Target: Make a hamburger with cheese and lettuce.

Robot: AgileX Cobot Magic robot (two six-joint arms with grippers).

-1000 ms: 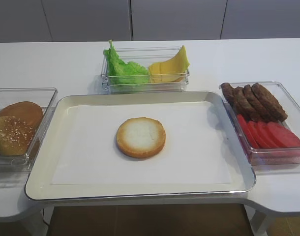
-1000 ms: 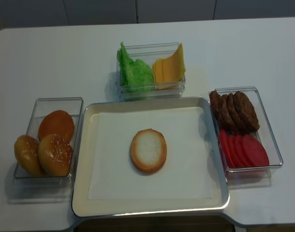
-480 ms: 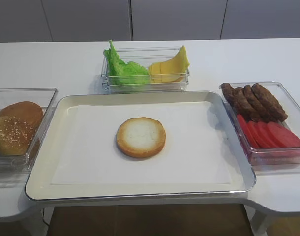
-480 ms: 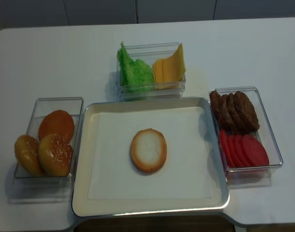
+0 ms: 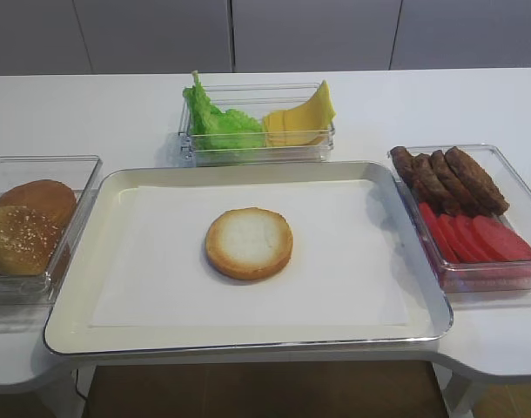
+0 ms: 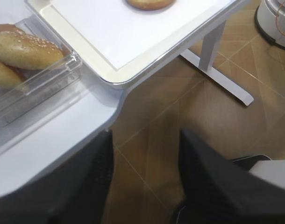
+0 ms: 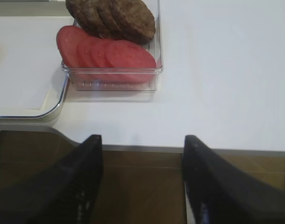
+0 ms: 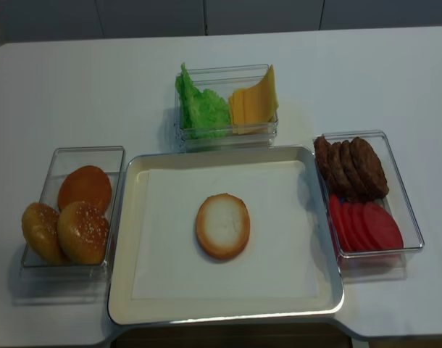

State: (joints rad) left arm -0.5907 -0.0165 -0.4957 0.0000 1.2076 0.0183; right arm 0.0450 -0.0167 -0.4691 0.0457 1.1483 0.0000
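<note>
Bun base [image 5: 249, 243] alone on tray [image 5: 78, 261]; both tools apart, empty (off worktop); next, fetch cheese [image 5: 302, 117] or lettuce [image 5: 215, 122].

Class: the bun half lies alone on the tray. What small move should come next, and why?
Probably send the open right gripper toward the cheese, beside the lettuce. The bun half is bare, and both grippers are empty off the table's near edge.

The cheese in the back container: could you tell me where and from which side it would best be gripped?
Probably the raised pointed corner of the cheese: it sticks up above the clear container rim, away from the lettuce. Come from above, pinching the thin slice across its faces.
</note>
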